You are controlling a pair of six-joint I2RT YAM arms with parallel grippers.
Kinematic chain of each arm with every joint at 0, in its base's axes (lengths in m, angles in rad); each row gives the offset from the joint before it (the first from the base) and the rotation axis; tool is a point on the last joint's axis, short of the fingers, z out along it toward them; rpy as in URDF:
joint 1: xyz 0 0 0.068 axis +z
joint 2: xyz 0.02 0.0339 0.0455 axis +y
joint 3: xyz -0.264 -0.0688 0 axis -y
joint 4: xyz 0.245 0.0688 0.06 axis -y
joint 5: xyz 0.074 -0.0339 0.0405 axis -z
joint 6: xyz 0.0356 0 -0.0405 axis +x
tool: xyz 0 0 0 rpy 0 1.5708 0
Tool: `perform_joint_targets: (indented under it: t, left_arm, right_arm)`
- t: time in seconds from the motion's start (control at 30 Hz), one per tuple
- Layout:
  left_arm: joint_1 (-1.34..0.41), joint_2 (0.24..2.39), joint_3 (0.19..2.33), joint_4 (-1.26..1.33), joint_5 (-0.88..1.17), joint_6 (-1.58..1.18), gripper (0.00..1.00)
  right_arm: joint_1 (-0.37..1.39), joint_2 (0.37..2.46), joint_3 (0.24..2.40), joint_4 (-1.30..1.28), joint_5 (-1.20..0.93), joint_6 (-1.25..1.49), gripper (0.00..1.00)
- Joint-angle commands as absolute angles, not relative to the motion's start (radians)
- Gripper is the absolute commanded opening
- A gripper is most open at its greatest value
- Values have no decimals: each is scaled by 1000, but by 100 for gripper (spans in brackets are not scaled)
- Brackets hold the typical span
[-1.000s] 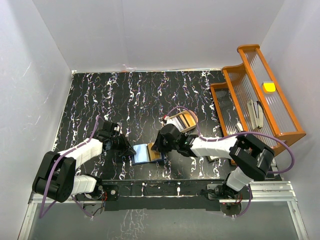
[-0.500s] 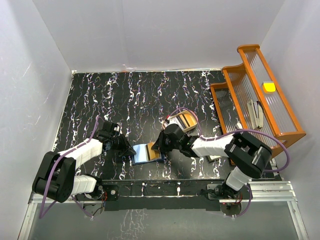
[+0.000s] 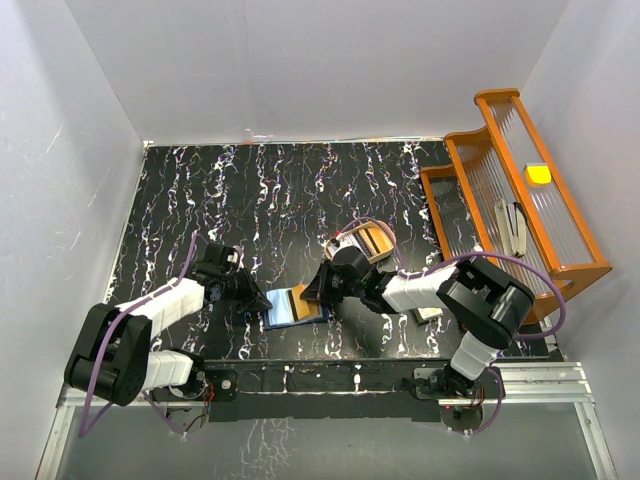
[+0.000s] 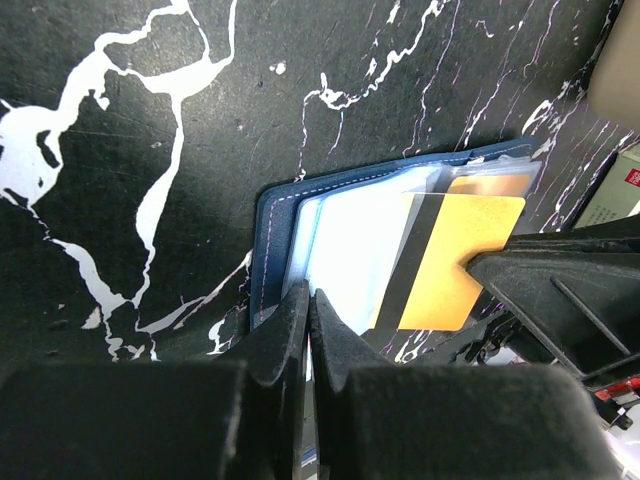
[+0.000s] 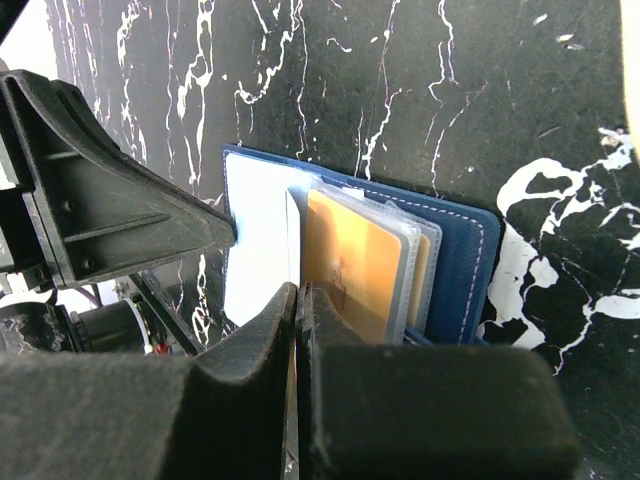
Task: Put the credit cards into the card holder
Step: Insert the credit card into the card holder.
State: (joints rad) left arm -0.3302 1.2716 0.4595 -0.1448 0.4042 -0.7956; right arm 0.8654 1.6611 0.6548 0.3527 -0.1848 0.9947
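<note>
From above, the card holder (image 3: 290,308) lies open and flat on the black marbled counter (image 3: 250,200) near the arm bases, its long axis running left to right between the two claws. The left claw (image 3: 264,298) meets its left edge and the right claw (image 3: 317,293) its right end; a tan tray (image 3: 368,240) sits just beyond, an orange rack (image 3: 520,190) well apart to the right. In the left wrist view, the left claw's fingers are pressed together on the holder's near edge, and the orange card (image 4: 455,262) lies across the clear sleeves, its black stripe on the spine side. In the right wrist view, the right claw's fingers pinch that card's near edge
</note>
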Motion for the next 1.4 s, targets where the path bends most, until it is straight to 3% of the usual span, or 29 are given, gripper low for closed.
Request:
perform_joint_targets:
  t: [0.0,0.23,0.4,0.7,1.0,1.37]
  left_arm:
    - [-328,1264,435,-175,398,-788,0]
    - [-330,1206,413,-174,435,-826,5]
    - [-331,1167,404,-192,444,-842,25]
    - [-338,1122,397,-212,452,-860,42]
    - [-359,1115,381,-219,443,-882,45]
    - [-365,1137,373,-171,439,-885,40]
  right_arm:
    - [863,1667,633,402,-197,1002,0]
    - [864,1683,635,411,-195,1012,0]
    - [863,1678,631,410,-184,1014,0]
    - [862,1692,632,407,-180,1025,0]
    - [862,1710,629,421,-181,1043,0]
    - [863,1714,632,404,-204,1033,1]
